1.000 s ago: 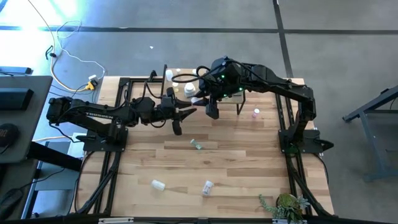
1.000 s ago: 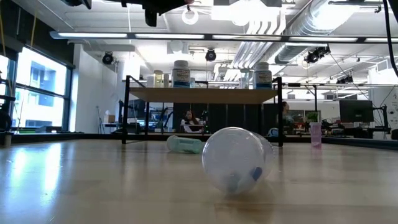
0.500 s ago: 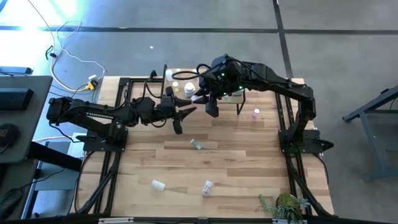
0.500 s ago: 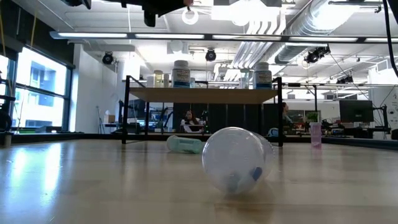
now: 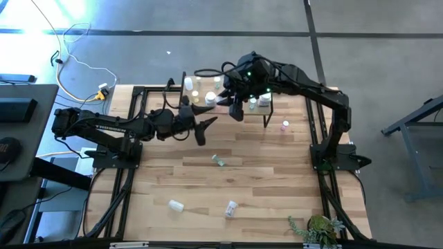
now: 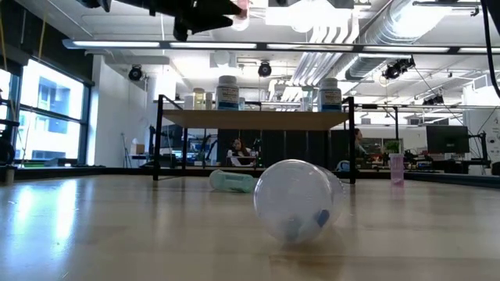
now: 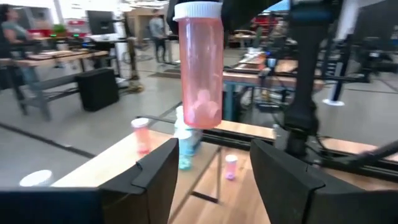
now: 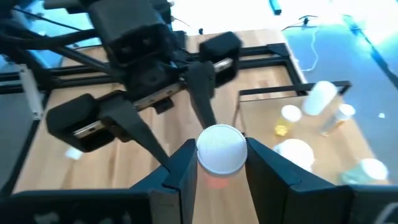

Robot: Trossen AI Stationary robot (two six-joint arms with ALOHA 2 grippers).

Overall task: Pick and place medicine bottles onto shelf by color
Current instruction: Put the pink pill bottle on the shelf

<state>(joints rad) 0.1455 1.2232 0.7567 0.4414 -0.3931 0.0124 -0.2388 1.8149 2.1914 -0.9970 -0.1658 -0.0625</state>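
One pink bottle (image 8: pixel 217 155) (white-capped) pinched in right gripper (image 8: pixel 219 163), above shelf (image 5: pixel 266 111).

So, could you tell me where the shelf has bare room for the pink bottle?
The shelf looks bare along its near edge, under the right gripper holding the pink bottle. Its far side is crowded with bottles. The left gripper waits alongside, open.

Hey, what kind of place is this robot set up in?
Probably an open-plan lab or workshop: exposed ceiling ducts, rows of workbenches where a person sits, and a bare concrete floor.
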